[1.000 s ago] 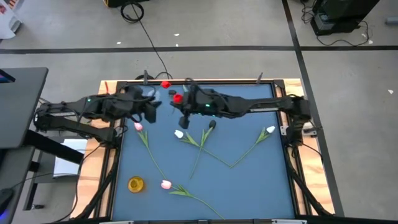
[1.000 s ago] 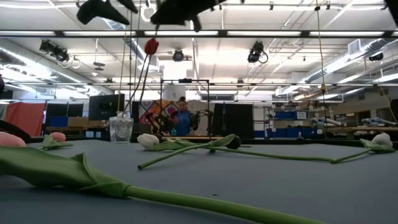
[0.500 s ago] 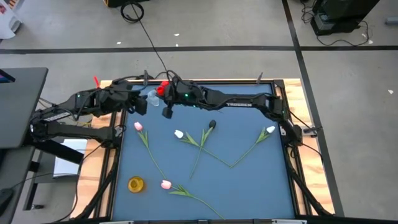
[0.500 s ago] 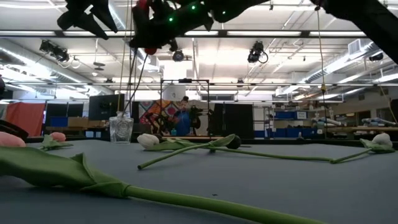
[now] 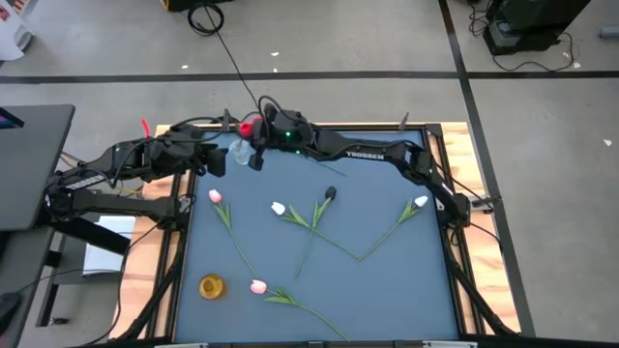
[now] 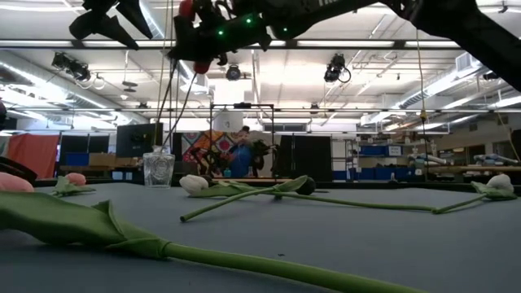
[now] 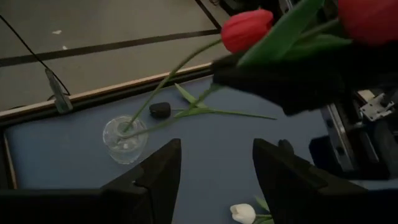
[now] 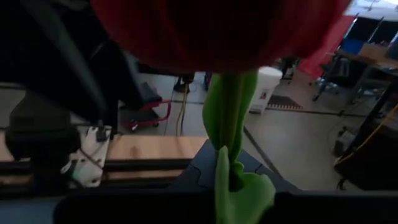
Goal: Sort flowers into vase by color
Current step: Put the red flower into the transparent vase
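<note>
While clamped in right jaws over vase, red tulip looks light, floppy; best gripped mid-stem. Left jaws apart nearby.

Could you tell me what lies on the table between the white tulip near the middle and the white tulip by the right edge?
In the high view, the dark tulip lies between the middle white tulip and the right white tulip, its green stem running down the mat.

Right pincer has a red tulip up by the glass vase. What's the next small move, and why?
Probably lower the right pincer so the stem drops into the glass vase. It is shut on a red tulip held almost above the vase, which already holds one red tulip. The open left pincer waits beside the vase.
</note>
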Available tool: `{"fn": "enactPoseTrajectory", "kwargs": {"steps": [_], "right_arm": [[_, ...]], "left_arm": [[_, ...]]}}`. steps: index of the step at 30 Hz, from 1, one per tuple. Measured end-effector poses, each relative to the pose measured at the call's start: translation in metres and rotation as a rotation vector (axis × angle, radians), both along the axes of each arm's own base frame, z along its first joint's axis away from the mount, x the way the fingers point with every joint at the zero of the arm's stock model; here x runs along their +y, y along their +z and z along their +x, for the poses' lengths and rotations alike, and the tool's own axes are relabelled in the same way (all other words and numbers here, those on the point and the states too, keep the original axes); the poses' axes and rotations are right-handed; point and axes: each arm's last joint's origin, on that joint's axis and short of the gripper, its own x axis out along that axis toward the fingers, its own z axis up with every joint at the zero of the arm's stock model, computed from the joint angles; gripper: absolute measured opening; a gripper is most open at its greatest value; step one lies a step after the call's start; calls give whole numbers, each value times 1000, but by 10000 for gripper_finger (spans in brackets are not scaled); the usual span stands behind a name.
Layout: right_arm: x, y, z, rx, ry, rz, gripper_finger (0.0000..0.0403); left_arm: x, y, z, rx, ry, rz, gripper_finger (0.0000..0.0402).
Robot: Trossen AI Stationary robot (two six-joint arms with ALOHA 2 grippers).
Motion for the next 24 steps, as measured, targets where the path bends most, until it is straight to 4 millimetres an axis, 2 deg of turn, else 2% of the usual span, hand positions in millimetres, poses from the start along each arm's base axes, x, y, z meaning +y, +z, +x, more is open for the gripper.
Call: {"fn": "enactPoseTrajectory", "kwargs": {"steps": [10,20,24], "right_arm": [[-18,1,-5,-6,-11,-3,16],[-18,-5,-6,56,15,19,17],[-17,2,-8,32,16,12,18]], "left_arm": [[0,0,0,-21,19,-22,205],[0,0,0,-26,24,-27,205],[0,0,0,-30,29,-33,205]]}}
